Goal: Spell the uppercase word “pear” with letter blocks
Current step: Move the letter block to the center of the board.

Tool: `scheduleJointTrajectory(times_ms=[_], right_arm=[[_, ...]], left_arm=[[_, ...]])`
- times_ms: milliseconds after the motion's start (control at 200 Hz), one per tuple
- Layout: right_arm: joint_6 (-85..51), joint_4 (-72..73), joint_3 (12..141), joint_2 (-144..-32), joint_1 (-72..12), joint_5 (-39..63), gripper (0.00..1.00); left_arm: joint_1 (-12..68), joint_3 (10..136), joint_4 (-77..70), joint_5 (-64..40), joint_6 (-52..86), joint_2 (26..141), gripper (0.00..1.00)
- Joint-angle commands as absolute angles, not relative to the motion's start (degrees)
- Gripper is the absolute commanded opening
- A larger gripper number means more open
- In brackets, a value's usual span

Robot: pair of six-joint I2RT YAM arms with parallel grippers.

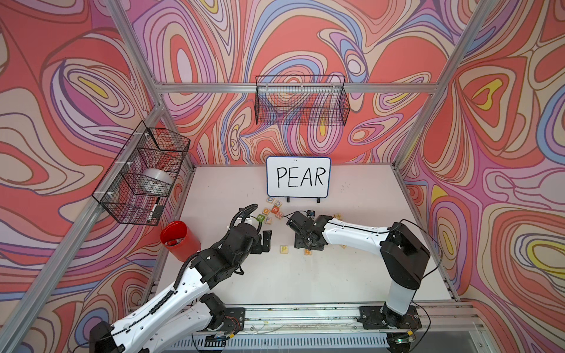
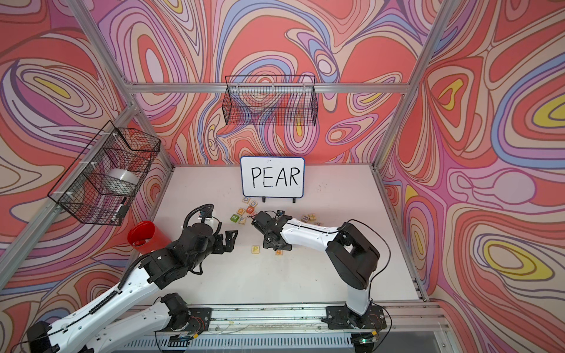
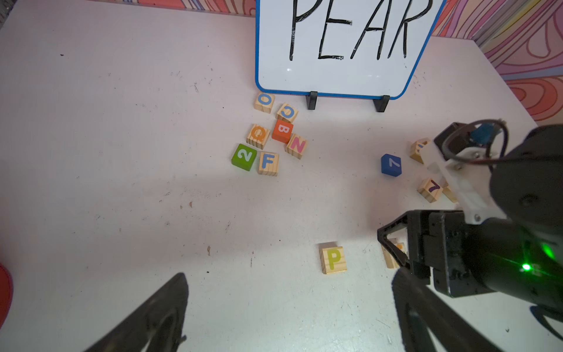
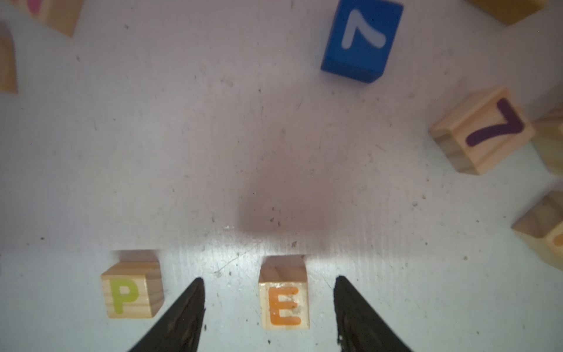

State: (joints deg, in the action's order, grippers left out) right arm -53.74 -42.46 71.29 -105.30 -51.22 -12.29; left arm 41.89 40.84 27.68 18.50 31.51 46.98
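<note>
Two letter blocks lie side by side on the white table: the yellow P (image 4: 132, 292) (image 3: 333, 258) (image 1: 284, 249) and, to its right, the orange E (image 4: 285, 301) (image 1: 307, 251) (image 2: 278, 252). My right gripper (image 4: 269, 278) (image 1: 305, 244) is open and straddles the E, with a gap on each side of the block. My left gripper (image 3: 291, 275) (image 1: 266, 241) hangs open and empty to the left of the P. A pale block with a blue letter (image 3: 419, 149) and one with an orange mark (image 4: 545, 231) lie under the right arm; I cannot read their letters.
A whiteboard (image 1: 298, 176) reading PEAR stands at the back. In front of it is a cluster of blocks (image 3: 268, 134): O, C, Q, B, N, F and a green 2. A blue 7 cube (image 4: 362, 39) and a wooden 7 block (image 4: 484, 131) lie beside the right arm. A red cup (image 1: 180, 240) stands at the left.
</note>
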Motion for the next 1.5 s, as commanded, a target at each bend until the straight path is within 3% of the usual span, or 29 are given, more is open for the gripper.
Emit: scheduleJointTrajectory(times_ms=[0,396,826,1498], right_arm=[[-54.4,-43.9,70.5,-106.1,-51.9,-12.4,0.67],[-52.6,-42.4,68.7,-108.7,-52.1,-12.0,0.59],[-52.9,-40.2,68.3,-109.9,-52.5,-10.1,0.34],[-52.3,-39.3,77.2,-113.7,-54.2,-10.2,0.31]], left_arm=[[41.4,41.4,29.6,20.3,33.2,45.4,1.00],[41.4,41.4,30.1,19.5,33.7,44.0,1.00],[41.4,42.6,33.2,19.9,34.0,43.1,1.00],[41.4,42.5,34.5,20.7,34.5,39.6,1.00]])
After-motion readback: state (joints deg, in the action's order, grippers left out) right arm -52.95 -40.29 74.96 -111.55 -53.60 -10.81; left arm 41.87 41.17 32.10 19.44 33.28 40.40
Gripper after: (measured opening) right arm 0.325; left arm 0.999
